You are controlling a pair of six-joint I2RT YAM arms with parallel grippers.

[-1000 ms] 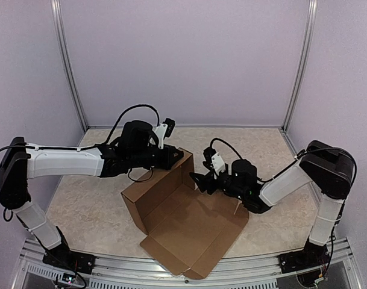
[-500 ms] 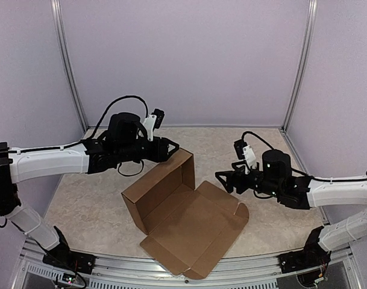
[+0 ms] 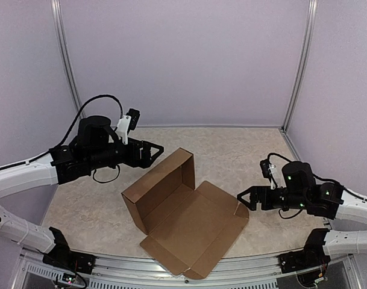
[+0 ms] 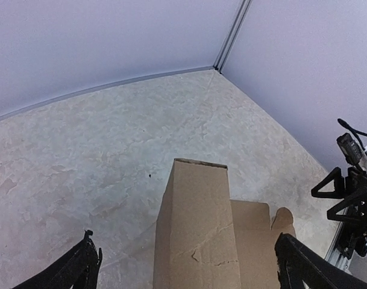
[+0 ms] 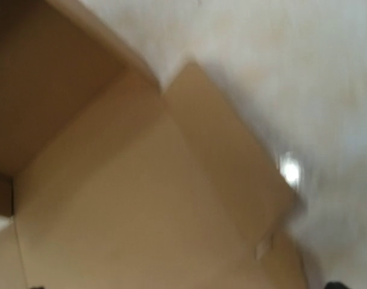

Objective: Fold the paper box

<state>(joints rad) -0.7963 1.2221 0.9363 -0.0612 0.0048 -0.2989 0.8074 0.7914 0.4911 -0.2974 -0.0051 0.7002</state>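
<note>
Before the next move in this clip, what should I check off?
1. Left hand open: ok.
2. Right hand open: ok.
3. Neither hand gripping the box: ok, both sit off its edges.
4. Back wall standing upright: ok.
5. Lid folded over: not ok, it lies flat on the table.
6. Right wrist view sharp enough to guide a grasp: not ok, it is blurred.

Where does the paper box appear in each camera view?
Top external: paper box lies open at lower centre.
Left wrist: bottom centre, its upright wall seen end-on.
Right wrist: paper box fills the left and bottom, blurred.
Shared landmark: the marbled tabletop.
</note>
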